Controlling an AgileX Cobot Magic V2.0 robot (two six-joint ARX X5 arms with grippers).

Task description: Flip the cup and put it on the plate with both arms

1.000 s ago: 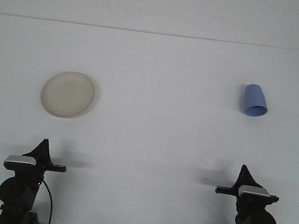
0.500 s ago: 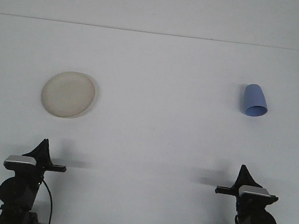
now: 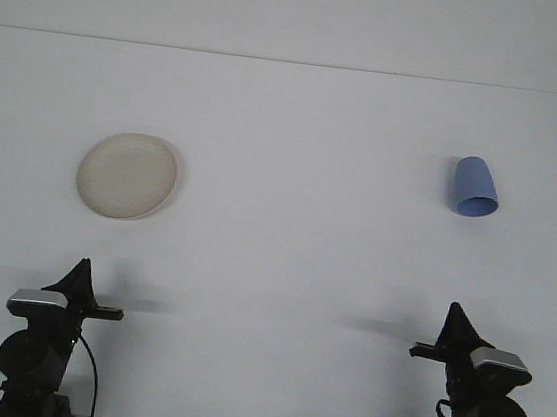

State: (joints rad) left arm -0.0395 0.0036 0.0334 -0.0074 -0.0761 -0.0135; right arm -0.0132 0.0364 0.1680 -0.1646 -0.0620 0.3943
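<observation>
cup (image 3: 475, 188): pale blue, resting on the tabletop with its wide mouth turned down and toward the camera and its closed end pointing away, so it looks tipped or inverted; which of the two cannot be told. it sits well ahead of the right gripper, almost straight in front of it, and far off to the right of the left gripper.
plate (image 3: 126, 175): round, cream coloured, flat on the tabletop with nothing on it. it lies ahead of the left gripper and a little to its right, well apart from it, and far to the left of the right gripper.
cup and plate: well apart, on opposite sides of the tabletop, at about the same depth.
right gripper (image 3: 454, 326): low at the near edge, its dark tip pointing up and forward, holding nothing and touching nothing. how far the fingers are parted cannot be told from this view. the wrist housing behind it sits slightly turned to the right.
left gripper (image 3: 79, 278): low at the near edge on the other side, dark tip pointing up and forward, holding nothing; its opening cannot be told either. a black cable (image 3: 91, 373) loops beside its base.
tabletop (image 3: 294, 251): plain white, with faint shadows beside each gripper.
back wall (image 3: 301, 15): white, meeting the tabletop along a thin straight line.
</observation>
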